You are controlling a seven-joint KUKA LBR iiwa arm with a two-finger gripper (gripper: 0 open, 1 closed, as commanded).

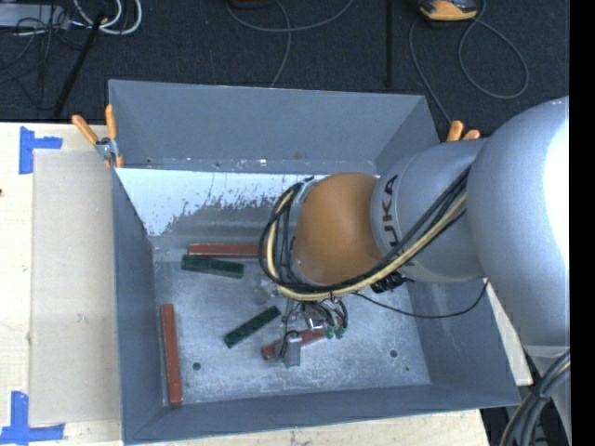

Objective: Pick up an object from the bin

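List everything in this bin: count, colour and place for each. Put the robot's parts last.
Bin: one, grey metal, middle of the view.
Long red-brown stick: one, red-brown, along the left side of the bin floor.
Back red-brown stick: one, red-brown, lying across the back of the floor.
Back green stick: one, dark green, just in front of the back red-brown stick.
Tilted green stick: one, dark green, mid-floor, left of the gripper.
Short red-brown piece: one, red-brown, front centre, right at the gripper.
Gripper: one, dark metal, low over the floor at the short piece.
Wrist cover: one, orange, above the gripper.
Arm: one, grey, reaching in from the right.
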